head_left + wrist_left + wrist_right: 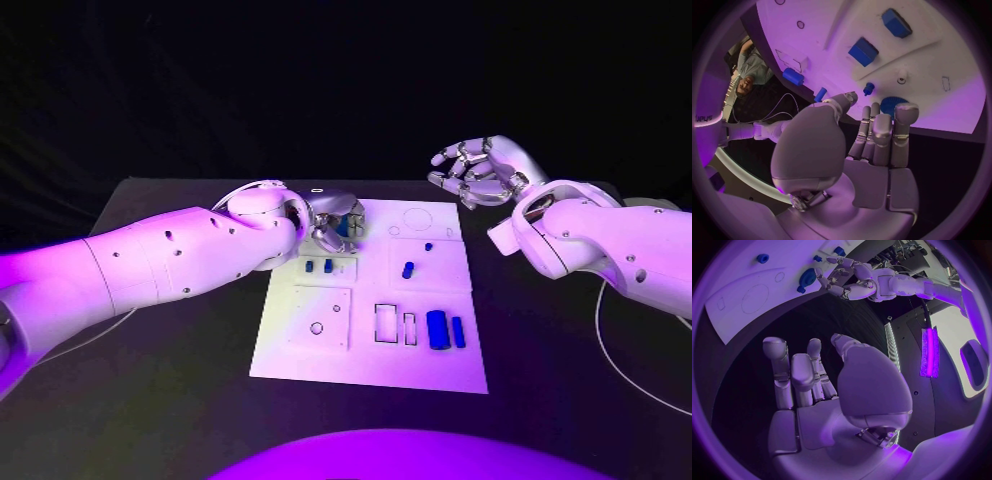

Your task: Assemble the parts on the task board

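Observation:
The white task board lies in the middle of the table. My left hand hovers low over its far left corner, fingers curled and partly open. Their tips reach a round blue part on the board, and nothing is held between them. Just beside it stands a small blue peg. Two blue blocks lie further along the board, and two blue cylinders lie near its right edge. My right hand is raised beyond the board's far right corner, empty, with its fingers apart.
The board has empty outlined recesses: a circle at the far end, rectangles near the cylinders and a square plate on the left. Black table surrounds the board. A thin cable runs along the right side.

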You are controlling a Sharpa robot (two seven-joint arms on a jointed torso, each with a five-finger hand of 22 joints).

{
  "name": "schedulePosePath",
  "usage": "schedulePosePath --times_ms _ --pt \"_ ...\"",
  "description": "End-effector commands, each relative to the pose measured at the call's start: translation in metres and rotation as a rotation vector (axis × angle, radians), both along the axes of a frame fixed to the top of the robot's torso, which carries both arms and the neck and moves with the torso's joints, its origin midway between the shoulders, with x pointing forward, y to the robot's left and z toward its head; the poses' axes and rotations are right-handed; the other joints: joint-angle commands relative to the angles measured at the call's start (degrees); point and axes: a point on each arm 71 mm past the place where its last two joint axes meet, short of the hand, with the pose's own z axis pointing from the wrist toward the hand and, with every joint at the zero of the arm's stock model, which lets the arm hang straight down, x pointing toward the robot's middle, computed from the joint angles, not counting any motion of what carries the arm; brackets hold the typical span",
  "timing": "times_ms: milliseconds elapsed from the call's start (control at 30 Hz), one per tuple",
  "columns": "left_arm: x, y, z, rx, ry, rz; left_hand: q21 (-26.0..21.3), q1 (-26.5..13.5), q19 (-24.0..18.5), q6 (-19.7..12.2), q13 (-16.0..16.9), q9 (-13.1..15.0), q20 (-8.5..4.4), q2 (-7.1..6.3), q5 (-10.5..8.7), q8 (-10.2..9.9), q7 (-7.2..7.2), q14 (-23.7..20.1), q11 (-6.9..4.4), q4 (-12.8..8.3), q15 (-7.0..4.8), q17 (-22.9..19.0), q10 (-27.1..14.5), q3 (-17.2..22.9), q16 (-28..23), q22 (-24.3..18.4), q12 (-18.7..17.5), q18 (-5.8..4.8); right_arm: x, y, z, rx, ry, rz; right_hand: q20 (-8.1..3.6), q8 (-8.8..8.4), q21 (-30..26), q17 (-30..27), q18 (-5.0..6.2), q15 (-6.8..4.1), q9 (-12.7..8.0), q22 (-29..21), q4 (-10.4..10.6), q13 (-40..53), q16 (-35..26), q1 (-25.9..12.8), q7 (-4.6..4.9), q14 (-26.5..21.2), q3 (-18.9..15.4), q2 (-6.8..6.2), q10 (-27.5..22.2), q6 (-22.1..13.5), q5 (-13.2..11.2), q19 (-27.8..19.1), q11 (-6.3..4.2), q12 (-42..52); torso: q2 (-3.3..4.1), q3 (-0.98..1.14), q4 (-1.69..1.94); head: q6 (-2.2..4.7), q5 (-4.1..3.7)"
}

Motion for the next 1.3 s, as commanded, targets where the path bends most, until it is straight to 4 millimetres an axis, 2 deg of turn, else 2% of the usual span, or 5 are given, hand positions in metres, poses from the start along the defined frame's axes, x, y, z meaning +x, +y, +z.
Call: schedulePosePath --times_ms 33,200,867,1100,1300 --pt "-0.002 -0.004 -0.004 0.05 0.038 -0.011 0.64 0.25 0.47 0.69 -0.13 -0.16 0.05 0.06 -0.15 -0.37 0.01 0.54 -0.13 -0.01 -0.1 0.25 0.71 -0.1 0.4 0.58 -0.35 -0.45 0.0 0.002 0.0 -0.001 -0.002 0.019 -0.09 0.34 -0.33 -0.07 0.52 0.0 0.05 -0.06 -0.01 -0.1 -0.2 -0.11 -0.2 0.24 -0.1 0.55 0.05 0.11 0.31 0.07 -0.03 0.26 -0.02 -0.01 0.08 -0.06 0.08" --pt "-0.002 -0.005 -0.006 0.067 0.053 -0.004 1.03 0.4 0.66 1.01 -0.25 -0.32 0.01 0.21 -0.12 -0.57 -0.02 0.76 -0.2 0.0 -0.16 0.33 1.13 0.01 0.63 1.02 -0.39 -0.51 0.0 0.003 0.0 0.0 -0.002 0.02 -0.09 0.37 -0.37 0.06 0.52 0.01 0.05 -0.04 -0.01 -0.17 -0.17 -0.02 -0.19 0.27 -0.09 0.69 0.02 0.12 0.36 0.11 -0.03 0.32 -0.07 0.03 -0.06 -0.18 0.18" --pt "0.0 -0.005 -0.02 0.07 0.07 0.017 2.91 2.25 1.46 2.82 -0.98 -1.07 -0.28 1.87 -0.08 -1.61 -0.33 1.49 -0.63 -0.74 -0.55 0.39 3.16 1.84 1.53 3.19 -0.88 -0.85 0.0 0.004 -0.001 0.001 -0.002 0.024 -0.09 0.37 -0.37 0.06 0.52 0.01 0.05 -0.04 -0.01 -0.17 -0.17 -0.02 -0.19 0.27 -0.09 0.69 0.02 0.12 0.36 0.11 -0.03 0.32 -0.02 0.02 -0.04 -0.26 -0.01" --pt "0.001 -0.003 -0.021 0.069 0.069 0.025 3.98 3.12 2.1 3.84 -1.43 -1.34 -0.47 2.64 -0.15 -2.13 -0.45 2.1 -0.91 -1.36 -0.83 0.66 4.38 2.91 2.0 4.47 -1.37 -1.07 0.0 0.004 -0.001 0.001 -0.002 0.024 -0.09 0.42 -0.3 0.18 0.5 0.0 0.06 0.04 0.01 -0.21 -0.12 0.02 -0.19 0.32 -0.09 0.79 0.03 0.16 0.39 0.19 -0.03 0.38 -0.05 0.0 0.05 -0.39 -0.09" --pt "0.001 -0.002 -0.022 0.075 0.075 0.029 5.27 4.84 2.79 4.95 -1.85 -1.6 -0.65 3.6 -0.38 -2.78 -0.47 2.65 -1.14 -3.15 -1.09 0.84 5.73 4.79 2.43 5.99 -1.88 -1.34 0.0 0.004 -0.001 0.001 -0.002 0.024 -0.09 0.42 -0.3 0.18 0.5 0.0 0.06 0.04 0.01 -0.21 -0.12 0.02 -0.19 0.32 -0.09 0.79 0.03 0.16 0.39 0.19 -0.03 0.38 -0.06 -0.02 0.01 -0.51 -0.16"
